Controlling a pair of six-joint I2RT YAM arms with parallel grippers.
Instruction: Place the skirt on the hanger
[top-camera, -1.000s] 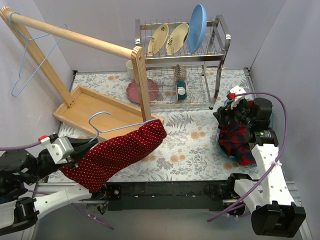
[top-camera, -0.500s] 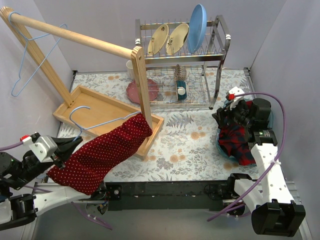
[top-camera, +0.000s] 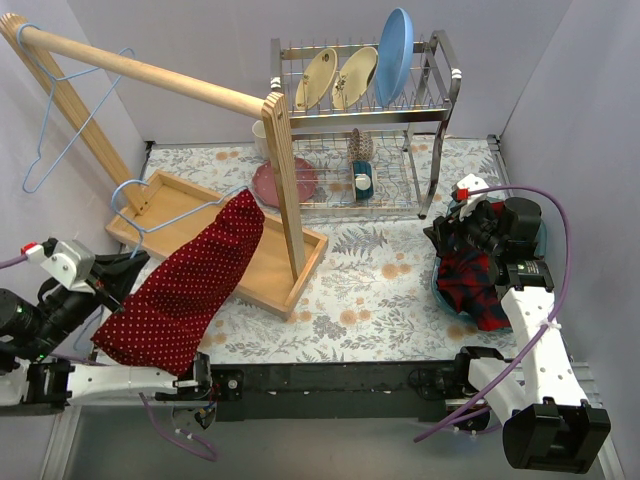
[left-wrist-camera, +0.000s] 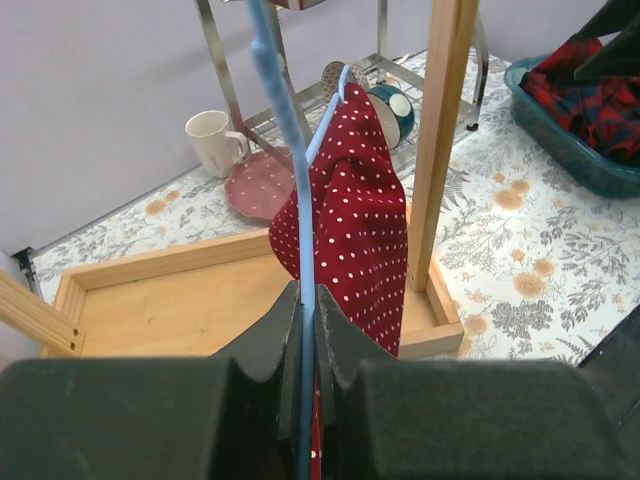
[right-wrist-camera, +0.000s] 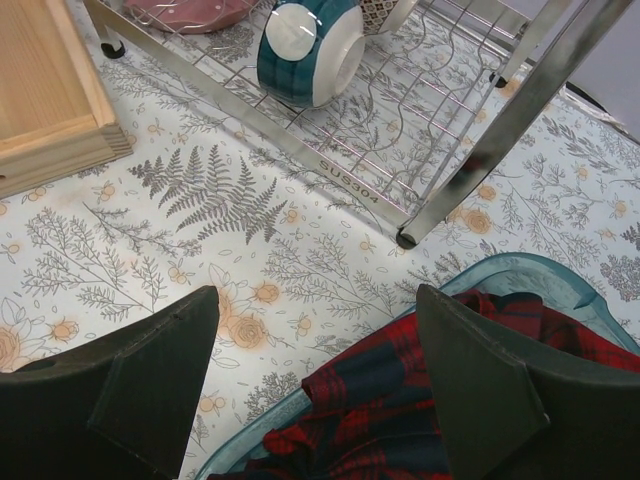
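Observation:
The red polka-dot skirt (top-camera: 185, 285) hangs on a light-blue wire hanger (top-camera: 135, 195), held in the air over the wooden rack's tray. My left gripper (top-camera: 112, 268) is shut on the hanger's wire; in the left wrist view the wire (left-wrist-camera: 290, 130) runs up from between the gripper's (left-wrist-camera: 307, 300) closed fingers and the skirt (left-wrist-camera: 355, 225) drapes beside the rack's post (left-wrist-camera: 440, 140). My right gripper (top-camera: 450, 228) is open and empty above the basket's rim; it also shows in the right wrist view (right-wrist-camera: 315, 330).
A wooden clothes rack (top-camera: 150, 75) carries a second blue hanger (top-camera: 45, 125) at its far left end. A dish rack (top-camera: 365, 110) with plates stands at the back. A teal basket (right-wrist-camera: 520, 275) holds a plaid shirt (top-camera: 475, 280). A mug (left-wrist-camera: 212, 140) and pink plate (left-wrist-camera: 258, 188) stand behind.
My left gripper has moved left and back with the hanger, swinging the skirt from the tray's front corner to over the tray, now more upright. The right arm has not moved.

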